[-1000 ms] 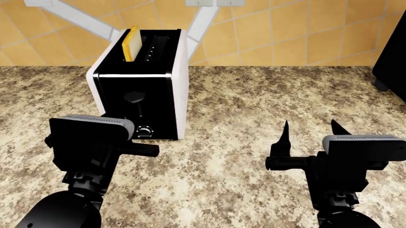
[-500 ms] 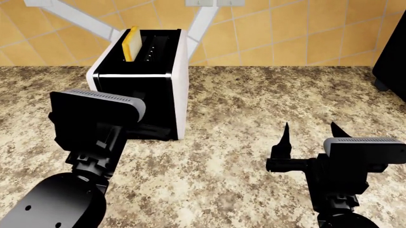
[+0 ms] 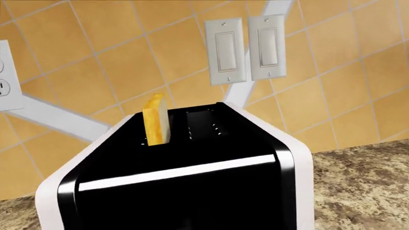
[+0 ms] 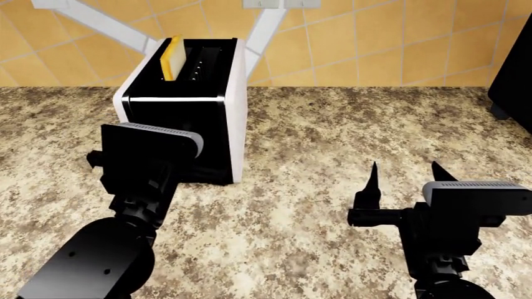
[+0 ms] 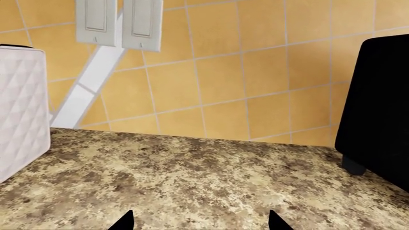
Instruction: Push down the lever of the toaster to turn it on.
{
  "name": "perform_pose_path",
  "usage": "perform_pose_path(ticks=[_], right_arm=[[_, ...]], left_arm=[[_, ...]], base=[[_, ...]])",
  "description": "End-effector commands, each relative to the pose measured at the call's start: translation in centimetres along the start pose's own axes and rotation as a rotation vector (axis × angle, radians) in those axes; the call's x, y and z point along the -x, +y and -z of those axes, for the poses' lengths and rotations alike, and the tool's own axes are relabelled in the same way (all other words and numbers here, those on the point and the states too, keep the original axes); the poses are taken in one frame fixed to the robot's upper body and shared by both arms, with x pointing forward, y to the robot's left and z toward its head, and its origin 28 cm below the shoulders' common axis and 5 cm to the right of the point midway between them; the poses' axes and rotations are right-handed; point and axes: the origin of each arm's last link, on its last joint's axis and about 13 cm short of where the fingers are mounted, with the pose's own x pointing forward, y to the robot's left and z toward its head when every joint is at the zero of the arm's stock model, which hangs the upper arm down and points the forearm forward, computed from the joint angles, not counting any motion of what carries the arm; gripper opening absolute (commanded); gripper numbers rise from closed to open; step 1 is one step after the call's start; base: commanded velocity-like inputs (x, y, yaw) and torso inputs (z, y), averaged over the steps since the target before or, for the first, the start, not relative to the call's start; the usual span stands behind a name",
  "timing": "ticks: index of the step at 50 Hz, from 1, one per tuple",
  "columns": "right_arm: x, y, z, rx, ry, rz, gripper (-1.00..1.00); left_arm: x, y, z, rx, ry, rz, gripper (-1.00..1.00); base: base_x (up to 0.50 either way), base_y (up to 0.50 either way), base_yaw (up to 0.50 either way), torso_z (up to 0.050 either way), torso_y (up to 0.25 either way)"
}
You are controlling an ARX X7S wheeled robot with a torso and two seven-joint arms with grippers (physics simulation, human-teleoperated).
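Facing toaster (image 4: 212, 106), left arm (image 4: 146, 168).

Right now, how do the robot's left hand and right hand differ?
The left hand is up against the toaster front, its fingers hidden behind its own camera block; the right hand hangs apart over bare countertop, fingers spread open and plainly visible. Both are black, and the right holds nothing.

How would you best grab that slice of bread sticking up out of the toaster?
Grip the exposed top of the slice of bread, coming straight down from above. It stands upright in a slot of the toaster with its lower part sunk inside, so only the top is free. It is thin, so pinch across its two broad faces.
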Motion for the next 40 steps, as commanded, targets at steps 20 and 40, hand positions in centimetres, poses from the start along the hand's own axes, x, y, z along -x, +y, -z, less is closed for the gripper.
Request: perform_pose_path(ticks=[20,40], right_arm=[[-0.1,0.1,0.4,-0.006,0.008,-0.004,1.00],[-0.1,0.2,0.4,-0.008,0.011,-0.006,1.00]], left_arm=[[0.7,-0.8,5.1,-0.002,0.159,0.022,-1.00],[1.2,-1.0,7.0,0.007,0.219,0.022,-1.00]], base=[[0.00,0.00,0.00,0.000,0.000],[0.00,0.00,0.00,0.000,0.000]])
